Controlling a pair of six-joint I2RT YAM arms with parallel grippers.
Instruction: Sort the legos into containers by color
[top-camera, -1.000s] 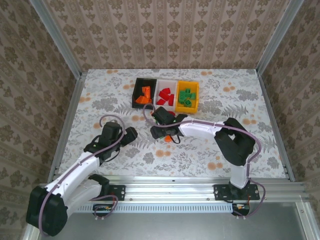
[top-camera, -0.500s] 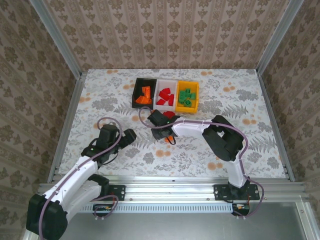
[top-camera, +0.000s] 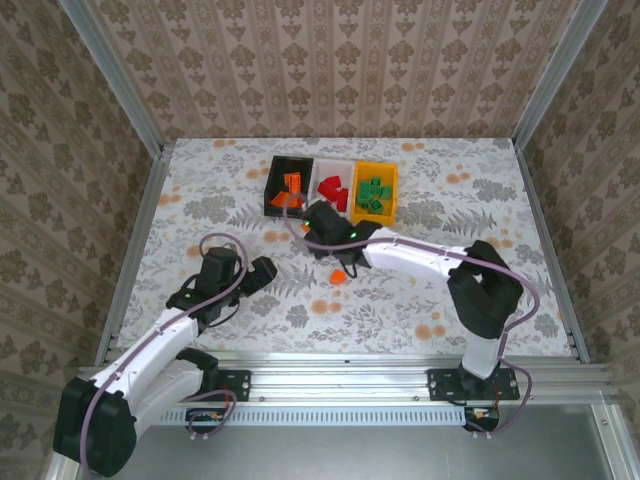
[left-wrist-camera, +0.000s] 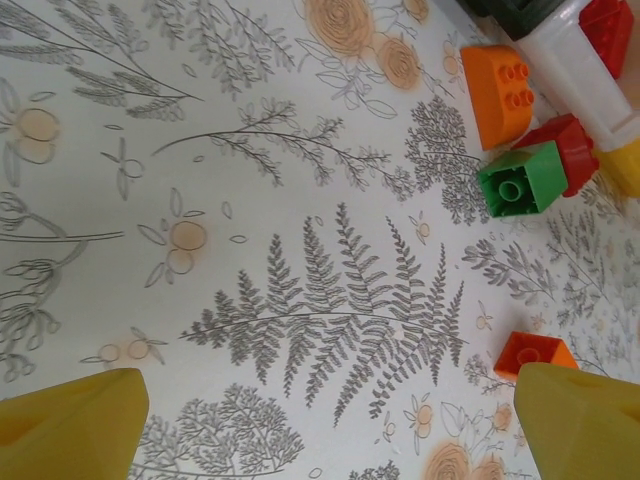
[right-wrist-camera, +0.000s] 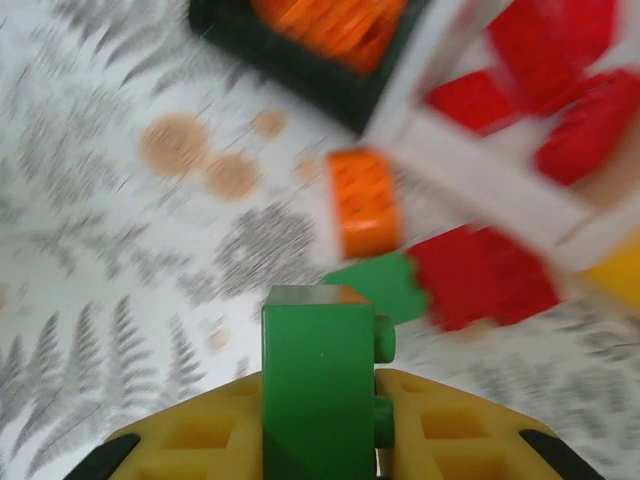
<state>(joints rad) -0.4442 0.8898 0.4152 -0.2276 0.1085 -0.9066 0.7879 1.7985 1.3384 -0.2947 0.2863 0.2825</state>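
Delivery was in hand: right gripper (top-camera: 322, 222) pinched a green brick (right-wrist-camera: 318, 370) near the yellow bin (top-camera: 394, 195), needing a lift over its rim; left gripper (left-wrist-camera: 325, 425) gaped empty.

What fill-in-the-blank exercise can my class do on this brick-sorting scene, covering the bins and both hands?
1. The held brick in the right hand is coloured ____.
2. Everything in the black bin is coloured ____.
3. Everything in the white bin is coloured ____.
4. The left hand, holding nothing, is ____.
Missing words: green, orange, red, open.
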